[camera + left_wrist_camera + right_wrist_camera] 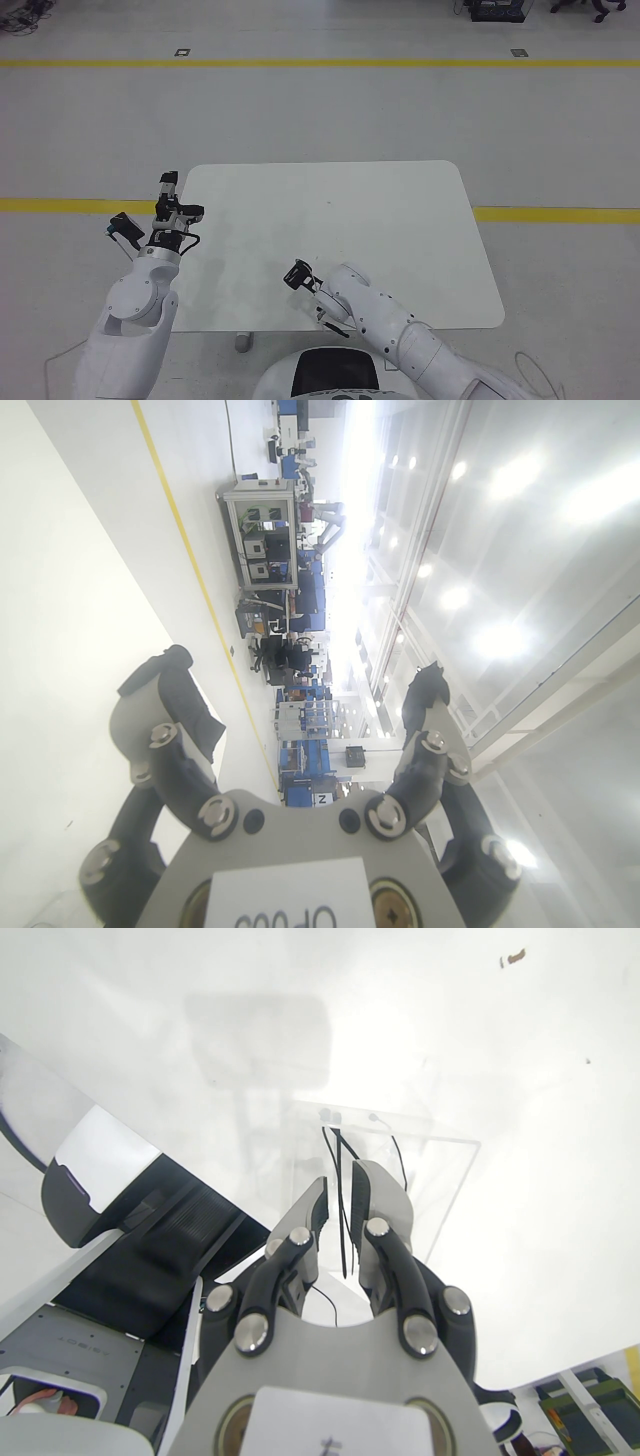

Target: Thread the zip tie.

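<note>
Over clear tray (440,1163), right hand (339,1175) narrowly parted above zip ties (343,1228); left hand (302,665) wide at table (400,220) edge.

Zip ties (342,1198) seemingly inside tray (440,1163)

My arms: glossy white rounded shells (390,325); left gripper (302,664): silver metal plate (300,835), black finger links (185,750), round steel screws (216,812), white label (295,892).
</note>
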Tool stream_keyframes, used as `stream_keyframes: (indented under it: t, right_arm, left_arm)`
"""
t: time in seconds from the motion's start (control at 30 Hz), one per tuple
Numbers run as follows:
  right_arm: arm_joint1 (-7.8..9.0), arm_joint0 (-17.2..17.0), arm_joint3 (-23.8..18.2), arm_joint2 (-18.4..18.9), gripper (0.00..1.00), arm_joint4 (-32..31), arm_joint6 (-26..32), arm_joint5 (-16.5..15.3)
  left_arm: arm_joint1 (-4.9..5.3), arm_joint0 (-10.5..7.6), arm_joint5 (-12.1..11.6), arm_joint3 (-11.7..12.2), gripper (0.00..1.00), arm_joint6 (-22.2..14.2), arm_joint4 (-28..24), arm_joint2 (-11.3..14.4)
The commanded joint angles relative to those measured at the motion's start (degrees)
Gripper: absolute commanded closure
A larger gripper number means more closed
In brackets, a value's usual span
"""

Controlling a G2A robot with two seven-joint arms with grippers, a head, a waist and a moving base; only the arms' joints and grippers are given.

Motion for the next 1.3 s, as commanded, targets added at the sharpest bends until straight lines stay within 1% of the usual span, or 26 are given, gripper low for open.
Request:
stream_keyframes:
  t: [0.0, 0.13, 0.6, 0.73, 0.8, 1.07, 1.27]
  right_arm:
    - [0.02, -0.02, -0.05, 0.03, 0.91, -0.05, 0.05, 0.02]
    - [0.02, -0.03, -0.05, 0.08, 0.93, -0.13, 0.1, 0.16]
    - [0.15, -0.32, -0.91, 0.25, 0.91, -0.83, 0.15, 0.44]
    - [0.17, -0.39, -1.03, 0.32, 0.95, -0.86, 0.16, 0.35]
    - [0.18, -0.41, -1.07, 0.36, 1.0, -0.83, 0.15, 0.31]
    - [0.23, -0.5, -1.52, 0.43, 1.0, -1.08, 0.29, 0.25]
    - [0.45, -1.2, -3.4, 0.53, 1.0, -1.85, 0.78, 0.27]
  left_arm:
    - [0.0, 0.0, 0.0, 0.0, 0.0, 0.0, 0.0, 0.0]
    - [0.0, 0.0, 0.0, 0.0, 0.0, 0.0, 0.0, 0.0]
    - [0.0, 0.0, 0.0, 0.0, 0.0, 0.0, 0.0, 0.0]
    - [0.0, 0.0, 0.0, 0.0, 0.0, 0.0, 0.0, 0.0]
    - [0.0, 0.0, 0.0, 0.0, 0.0, 0.0, 0.0, 0.0]
    - [0.0, 0.0, 0.0, 0.0, 0.0, 0.0, 0.0, 0.0]
    - [0.0, 0.0, 0.0, 0.0, 0.0, 0.0, 0.0, 0.0]
